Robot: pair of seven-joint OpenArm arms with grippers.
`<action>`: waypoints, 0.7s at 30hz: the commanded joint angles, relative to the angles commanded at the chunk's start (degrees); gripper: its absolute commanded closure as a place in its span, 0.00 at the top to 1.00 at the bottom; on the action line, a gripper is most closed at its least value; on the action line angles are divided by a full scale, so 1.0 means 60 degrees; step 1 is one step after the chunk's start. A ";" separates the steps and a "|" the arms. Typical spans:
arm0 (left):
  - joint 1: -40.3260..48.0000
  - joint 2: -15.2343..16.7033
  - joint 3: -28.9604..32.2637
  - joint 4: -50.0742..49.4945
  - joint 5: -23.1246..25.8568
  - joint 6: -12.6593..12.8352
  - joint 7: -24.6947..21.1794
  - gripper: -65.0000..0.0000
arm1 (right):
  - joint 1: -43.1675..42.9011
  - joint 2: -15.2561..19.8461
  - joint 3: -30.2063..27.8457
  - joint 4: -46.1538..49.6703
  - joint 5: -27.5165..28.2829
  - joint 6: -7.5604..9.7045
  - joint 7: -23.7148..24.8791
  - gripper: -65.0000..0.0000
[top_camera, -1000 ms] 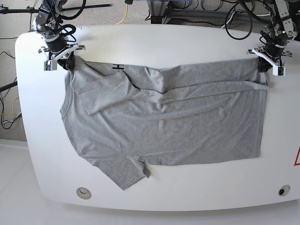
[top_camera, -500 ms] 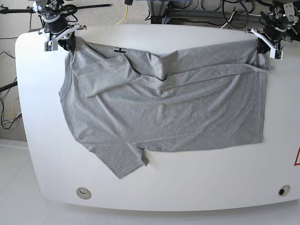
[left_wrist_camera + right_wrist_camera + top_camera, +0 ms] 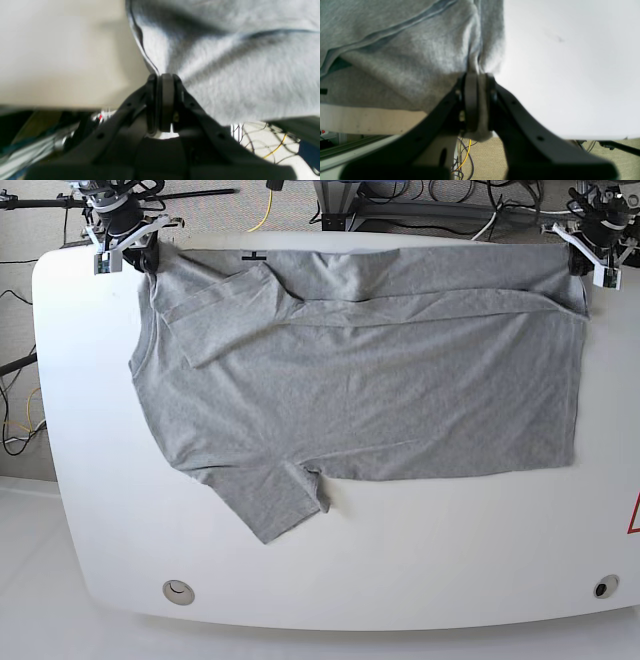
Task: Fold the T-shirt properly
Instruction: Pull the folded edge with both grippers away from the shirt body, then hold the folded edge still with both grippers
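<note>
Between both pairs of jaws, the T-shirt (image 3: 360,380) is clamped at its far corners. Left gripper (image 3: 592,258) and right gripper (image 3: 130,248) have drawn it farther back, pulling the far edge taut.

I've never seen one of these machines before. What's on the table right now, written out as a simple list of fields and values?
Item: grey T-shirt, spread mostly flat
Surface: white table
Left gripper: shut on the far corner of the shirt
Right gripper: shut on the other far corner
Far edge: stretched between the two grippers along the table's back edge
Loose part: one sleeve sticking out toward the near side
Fold state: only a narrow strip turned over at the far edge
</note>
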State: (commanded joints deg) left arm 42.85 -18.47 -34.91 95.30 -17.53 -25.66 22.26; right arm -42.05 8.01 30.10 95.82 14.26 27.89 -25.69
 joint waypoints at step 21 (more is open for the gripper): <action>0.0057 0.0029 -0.0072 0.0047 -0.0008 -0.0033 0.0253 0.00 | 0.0073 -0.0121 -0.0496 -0.0048 -0.0179 -0.0034 0.0008 0.01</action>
State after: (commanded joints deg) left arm 43.20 -18.30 -35.34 95.58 -17.58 -25.86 23.78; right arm -41.61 7.29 27.13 95.54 13.18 27.69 -25.64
